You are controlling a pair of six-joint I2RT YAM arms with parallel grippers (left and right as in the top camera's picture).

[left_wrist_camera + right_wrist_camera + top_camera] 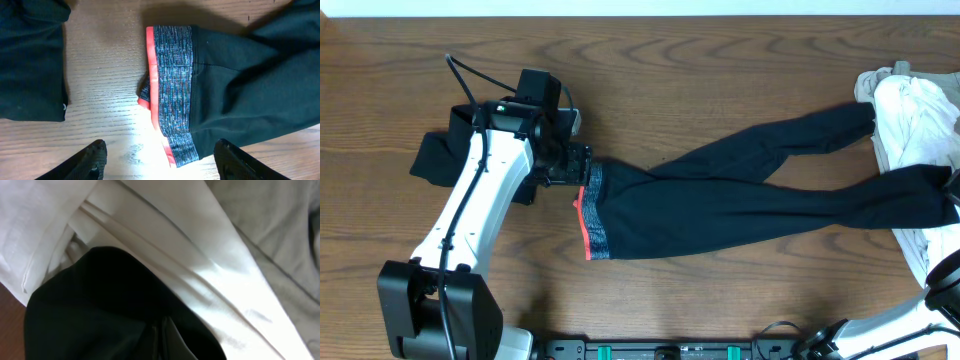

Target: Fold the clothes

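From overhead, the trousers (720,200) lie flat across the table (720,60), with the waistband (592,215) to the left and the legs running right onto the white garments (920,110). The left gripper (570,160) hovers at the waistband, beside a black garment (430,160). The left wrist view shows its fingers (95,160) spread wide either side of the orange-red and grey band, holding nothing. In the right wrist view, the right gripper (165,340) is closed amid dark trouser cloth against the white garments; whether it pinches cloth I cannot tell.
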